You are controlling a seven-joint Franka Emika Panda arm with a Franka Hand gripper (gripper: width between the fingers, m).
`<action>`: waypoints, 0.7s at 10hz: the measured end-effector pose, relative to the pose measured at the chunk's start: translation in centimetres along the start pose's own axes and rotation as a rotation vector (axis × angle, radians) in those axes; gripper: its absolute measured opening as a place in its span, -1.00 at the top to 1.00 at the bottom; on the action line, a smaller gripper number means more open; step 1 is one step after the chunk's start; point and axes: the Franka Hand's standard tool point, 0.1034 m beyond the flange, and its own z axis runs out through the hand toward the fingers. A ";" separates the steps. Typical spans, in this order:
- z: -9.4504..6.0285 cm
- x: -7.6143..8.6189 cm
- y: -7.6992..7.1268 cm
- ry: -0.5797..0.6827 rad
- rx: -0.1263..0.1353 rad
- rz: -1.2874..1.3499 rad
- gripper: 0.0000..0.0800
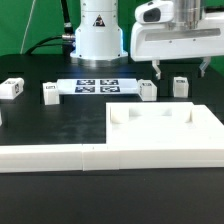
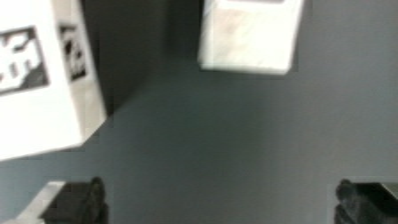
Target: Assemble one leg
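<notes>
Several small white legs with black-and-white tags lie on the black table: one [image 1: 10, 88] at the exterior view's left, one [image 1: 50, 92] beside it, one [image 1: 147, 90] right of the marker board, and one [image 1: 180, 85] further right. My gripper [image 1: 181, 70] hangs open above the table near that last leg, not touching it. In the wrist view the gripper [image 2: 222, 195] is open and empty over bare table. One white leg [image 2: 249, 35] lies ahead of the fingers, and a tagged leg [image 2: 45, 80] lies off to the side.
The marker board [image 1: 97, 86] lies flat in front of the robot base [image 1: 98, 35]. The large white tray-like piece [image 1: 165, 130] fills the front right. A long white slab [image 1: 45, 157] runs along the front left.
</notes>
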 end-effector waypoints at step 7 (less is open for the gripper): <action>0.6 -1.5 0.8 -0.438 -0.056 -0.029 -0.62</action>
